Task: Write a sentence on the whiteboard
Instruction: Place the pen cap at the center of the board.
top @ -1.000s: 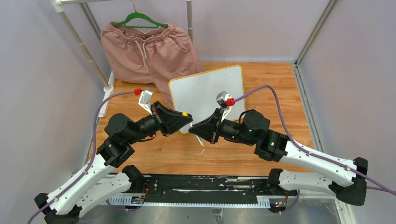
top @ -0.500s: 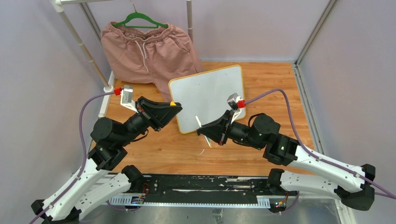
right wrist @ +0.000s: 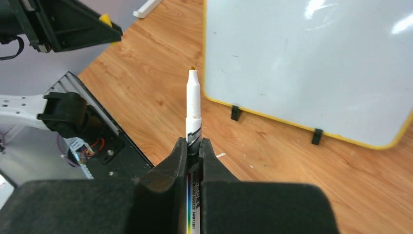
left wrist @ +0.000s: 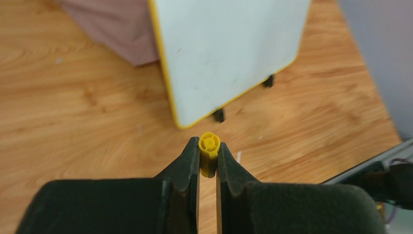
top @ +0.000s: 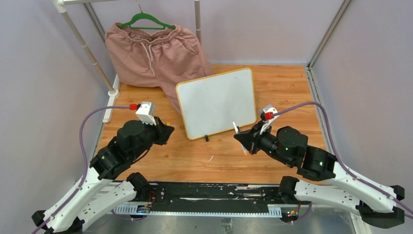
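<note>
The whiteboard point(top: 215, 103), white with a thin yellow frame and black clip feet, stands tilted on the wooden table; it also fills the upper part of the left wrist view point(left wrist: 229, 48) and of the right wrist view point(right wrist: 311, 63). Its face is blank and the sentence is not in view. My right gripper point(right wrist: 194, 146) is shut on an uncapped white marker point(right wrist: 194, 105), tip pointing away, near the board's front right corner point(top: 242, 138). My left gripper point(left wrist: 208, 151) is shut on the yellow marker cap point(left wrist: 209, 145), left of the board point(top: 165, 132).
Pink shorts point(top: 156, 53) hang on a green hanger behind the board's left side, beside white rack poles point(top: 87, 48). Grey walls close in the table on three sides. The black base rail point(top: 209, 192) runs along the near edge. Small white specks point(top: 211, 158) lie on the wood.
Both grippers have drawn apart from in front of the board. The left went left and back with the cap. The right went right with the marker.
</note>
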`<act>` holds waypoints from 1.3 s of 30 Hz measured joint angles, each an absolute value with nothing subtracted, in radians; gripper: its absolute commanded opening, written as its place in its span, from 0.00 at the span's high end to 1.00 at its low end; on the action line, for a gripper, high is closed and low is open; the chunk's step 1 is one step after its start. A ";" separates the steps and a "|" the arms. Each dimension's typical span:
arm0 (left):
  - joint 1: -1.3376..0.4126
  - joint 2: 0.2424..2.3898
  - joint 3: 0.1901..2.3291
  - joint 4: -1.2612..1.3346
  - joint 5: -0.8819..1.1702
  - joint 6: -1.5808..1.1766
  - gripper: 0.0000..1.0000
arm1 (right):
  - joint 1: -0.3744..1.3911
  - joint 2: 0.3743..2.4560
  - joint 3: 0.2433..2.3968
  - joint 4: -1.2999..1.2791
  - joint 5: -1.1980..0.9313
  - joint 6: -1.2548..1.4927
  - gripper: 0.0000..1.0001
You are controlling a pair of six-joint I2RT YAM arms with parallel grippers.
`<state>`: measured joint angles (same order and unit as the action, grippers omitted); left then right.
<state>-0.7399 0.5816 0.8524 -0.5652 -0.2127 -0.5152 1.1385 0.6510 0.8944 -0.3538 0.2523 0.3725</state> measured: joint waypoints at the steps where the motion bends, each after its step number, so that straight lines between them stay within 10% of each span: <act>1: -0.740 0.578 0.831 -0.598 -0.232 -0.515 1.00 | 1.139 0.636 0.887 -0.371 0.266 0.371 1.00; 18: -0.683 1.086 0.618 -0.591 -0.240 -0.677 0.99 | 1.139 0.566 0.818 -0.456 0.326 0.371 1.00; 39: -0.685 1.190 0.521 -0.406 -0.095 -0.820 0.85 | 1.139 0.565 0.818 -0.461 0.345 0.371 1.00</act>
<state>-0.6853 1.1896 0.5213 -0.4057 -0.0948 -0.8204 1.1385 0.5652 0.8185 -0.4614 0.3454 0.3710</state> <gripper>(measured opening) 0.126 0.062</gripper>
